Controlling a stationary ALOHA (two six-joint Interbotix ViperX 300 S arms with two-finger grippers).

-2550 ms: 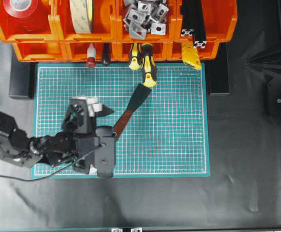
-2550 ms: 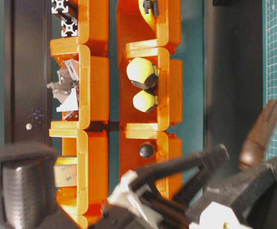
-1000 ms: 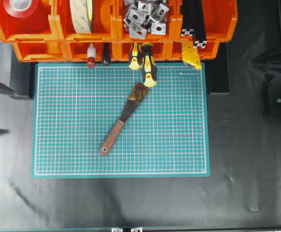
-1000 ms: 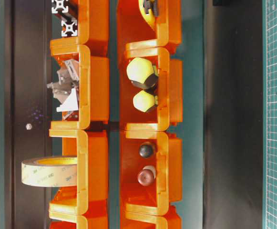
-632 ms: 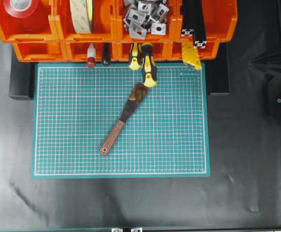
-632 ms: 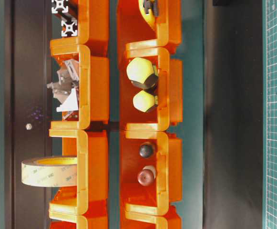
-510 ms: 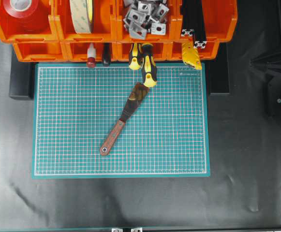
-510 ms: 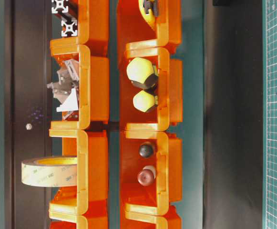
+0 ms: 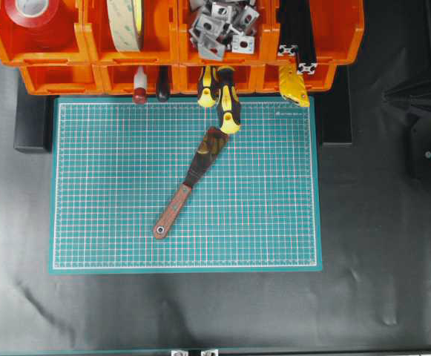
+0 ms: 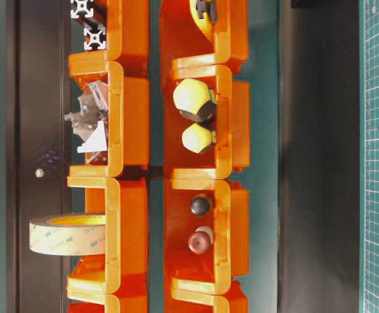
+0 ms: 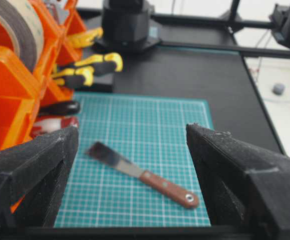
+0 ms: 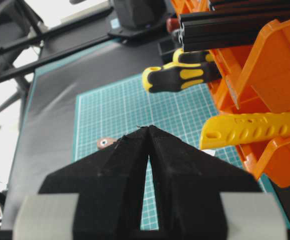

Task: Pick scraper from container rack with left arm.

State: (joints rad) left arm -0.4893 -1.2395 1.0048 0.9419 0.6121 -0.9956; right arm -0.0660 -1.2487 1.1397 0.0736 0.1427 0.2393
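The scraper lies flat and slanted on the green mat, out of the orange container rack. Its brown handle points to the near left, and its dark blade ends just beside a yellow-and-black screwdriver. The left wrist view shows the scraper well below and beyond my left gripper, which stands wide open and empty. The left arm is outside the overhead view. My right gripper is shut on nothing, off to the right, with the scraper's handle end peeking past it.
The rack holds red tape, a tape roll, metal brackets, black profiles, a yellow tool and a red-tipped white tool. Black blocks flank the mat's far corners. The right arm's gripper and forearm reach in at the right edge.
Earlier my left gripper was low over the mat at the scraper's handle. It has let go and drawn back out of the overhead view. Over the last second nothing moves.
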